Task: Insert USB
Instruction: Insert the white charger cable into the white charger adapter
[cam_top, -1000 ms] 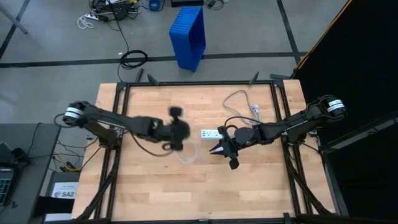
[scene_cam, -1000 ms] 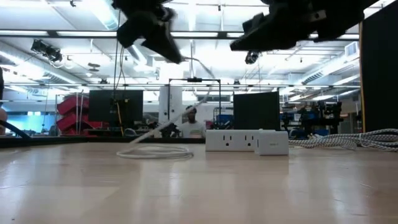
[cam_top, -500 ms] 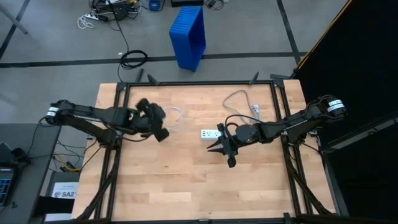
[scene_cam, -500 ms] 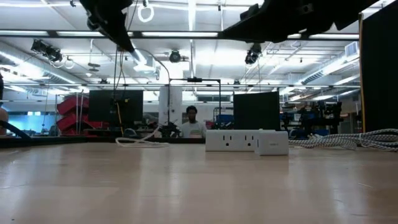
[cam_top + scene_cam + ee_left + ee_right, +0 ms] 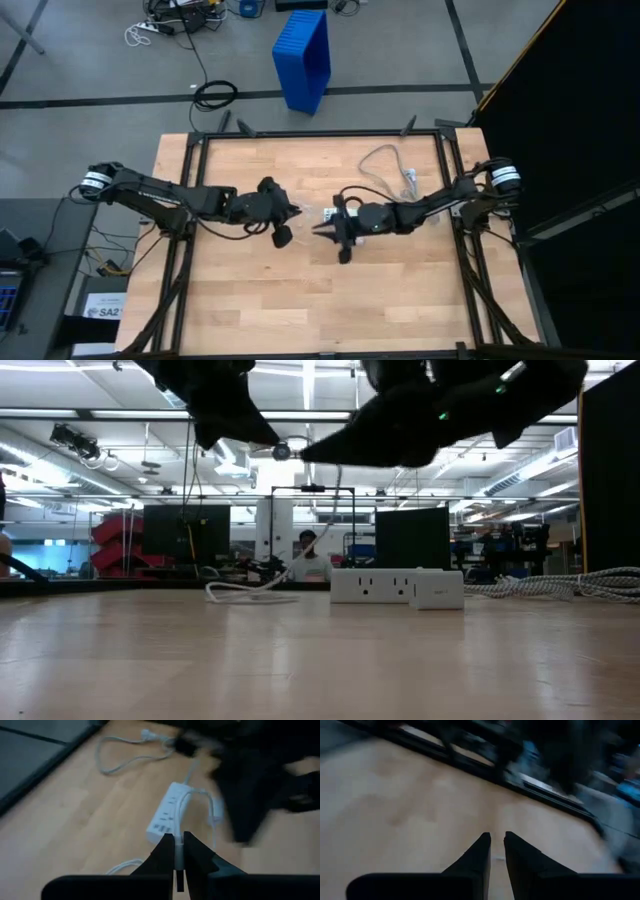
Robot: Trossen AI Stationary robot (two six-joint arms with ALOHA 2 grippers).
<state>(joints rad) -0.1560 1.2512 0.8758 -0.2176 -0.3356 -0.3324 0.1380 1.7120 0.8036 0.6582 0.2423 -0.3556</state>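
The USB (image 5: pixel 186 800) is a thin white cable. One strand rises from my left gripper (image 5: pixel 178 851) and arcs over the white power strip (image 5: pixel 165 817). Its slack loop (image 5: pixel 250 594) lies on the table left of the strip (image 5: pixel 370 585). In the high view my left gripper (image 5: pixel 290 212) is shut on the cable, just left of the strip (image 5: pixel 329 213). My right gripper (image 5: pixel 318 228) hovers over the strip facing the left one; its fingers (image 5: pixel 484 851) are shut to a narrow slit. No plug shows clearly. My left gripper pinches a single strand of the thin white cable (image 5: pixel 178 862) between its two fingertips, coming from the table's left and slanting down. That strand is lifted clear and bows slack over the strip, while another part of the cable (image 5: pixel 121 867) rests on the wood. My right gripper is blurred, so I cannot tell whether it touches the cable.
The strip's thicker grey cord (image 5: pixel 385 160) loops toward the far right corner, seen braided in the low view (image 5: pixel 560 585). A blue bin (image 5: pixel 303 58) stands on the floor beyond the far edge. A person (image 5: pixel 308 555) sits in the room behind. Bare wood fills the near half.
My left gripper swung toward the table's left and far edge, dragging the cable's loop with it. It then came back right to the strip, still shut on the cable. My right gripper moved left over the strip toward the left gripper.
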